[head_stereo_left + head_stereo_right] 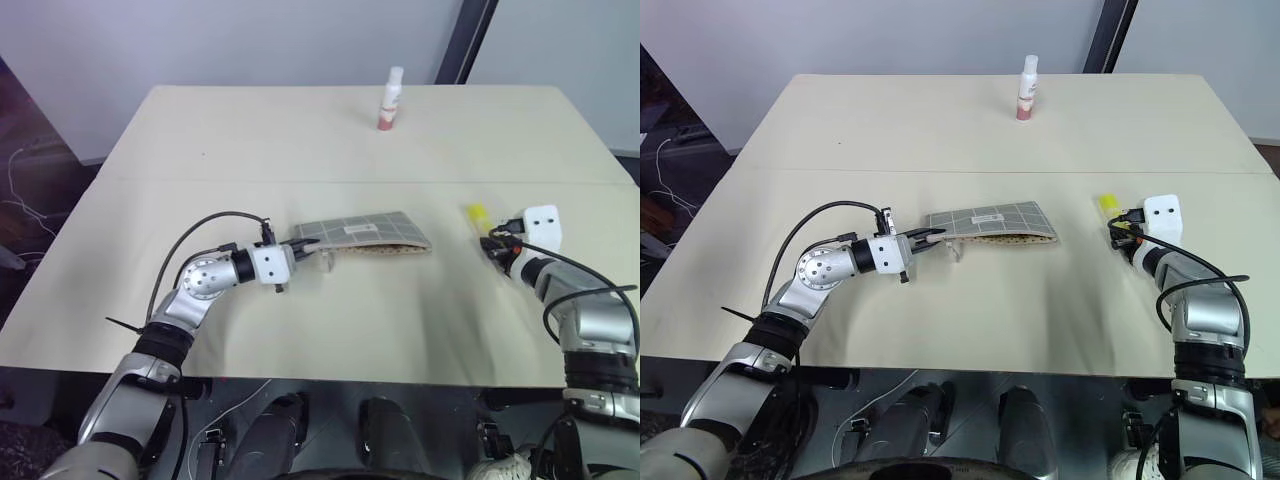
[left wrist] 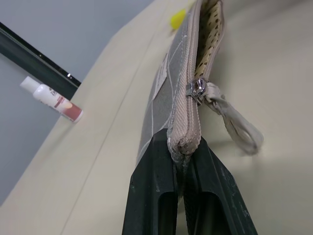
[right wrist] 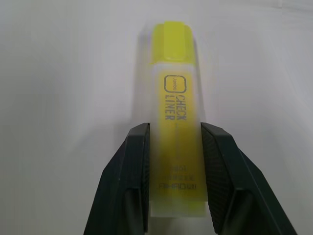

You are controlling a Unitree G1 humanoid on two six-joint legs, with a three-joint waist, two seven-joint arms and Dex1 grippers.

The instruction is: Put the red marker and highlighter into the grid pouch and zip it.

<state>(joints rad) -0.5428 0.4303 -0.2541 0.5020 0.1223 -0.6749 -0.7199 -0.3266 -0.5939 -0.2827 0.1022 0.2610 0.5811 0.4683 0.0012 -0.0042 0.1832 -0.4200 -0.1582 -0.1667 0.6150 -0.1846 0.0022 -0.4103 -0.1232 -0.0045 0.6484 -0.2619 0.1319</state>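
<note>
On the left we see our left gripper clamped tight on the near end of the grid pouch, its two black fingers pinching the seam just below the metal zipper pull, from which a pale loop strap hangs to one side. The pouch is held up over the middle of the beige table, stretching from the gripper toward three o'clock, and its mouth gapes open along the near edge, showing a dotted lining. Far back on the table, at about twelve o'clock from the pouch, a small white bottle with a reddish base stands upright, well apart from everything else. Moving right, the highlighter is held above the table at three o'clock from the pouch, well apart from it, its yellow cap end pointing away from us. Our right gripper sits at the highlighter's near end with one finger on each side of the barrel, the fingers narrowed against its clear body. We cannot make out the red marker anywhere.
</note>
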